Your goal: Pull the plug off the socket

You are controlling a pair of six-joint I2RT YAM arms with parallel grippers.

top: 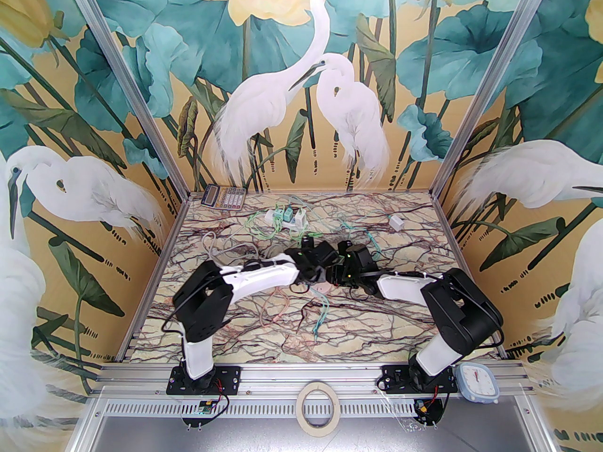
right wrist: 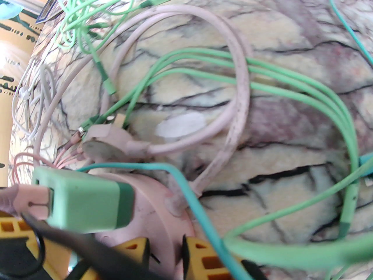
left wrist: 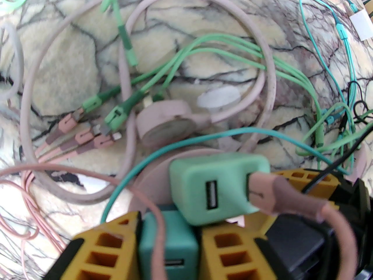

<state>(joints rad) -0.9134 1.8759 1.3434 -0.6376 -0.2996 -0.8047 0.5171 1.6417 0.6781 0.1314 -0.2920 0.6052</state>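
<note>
In the left wrist view my left gripper is shut on a teal plug, held between its yellow fingers. Just above it a light green charger with a pink USB connector sits on a round pink socket. The right wrist view has my right gripper closed over the rim of that socket, beside the green charger. I cannot tell whether the teal plug's pins are still seated. From above, both grippers meet mid-table.
Pink, green and teal cables loop over the marble table, with the socket's own round pink mains plug lying loose. At the back stand a white power strip, a calculator and a white adapter.
</note>
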